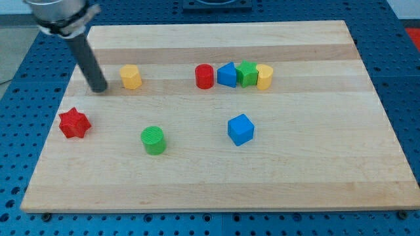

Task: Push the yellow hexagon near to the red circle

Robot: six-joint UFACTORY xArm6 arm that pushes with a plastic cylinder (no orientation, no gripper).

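Observation:
The yellow hexagon (131, 77) sits on the wooden board (295, 170) at the upper left. The red circle (205, 76), a short red cylinder, stands to its right, about a hundred pixels away, at the same height in the view. My tip (99, 88) rests on the board just left of the yellow hexagon, a small gap apart from it. The dark rod slants up to the view's top left.
A blue triangle block (227, 75), a green block (247, 73) and a second yellow block (264, 77) stand in a row just right of the red circle. A red star (73, 123), a green cylinder (153, 139) and a blue cube (240, 128) lie lower down.

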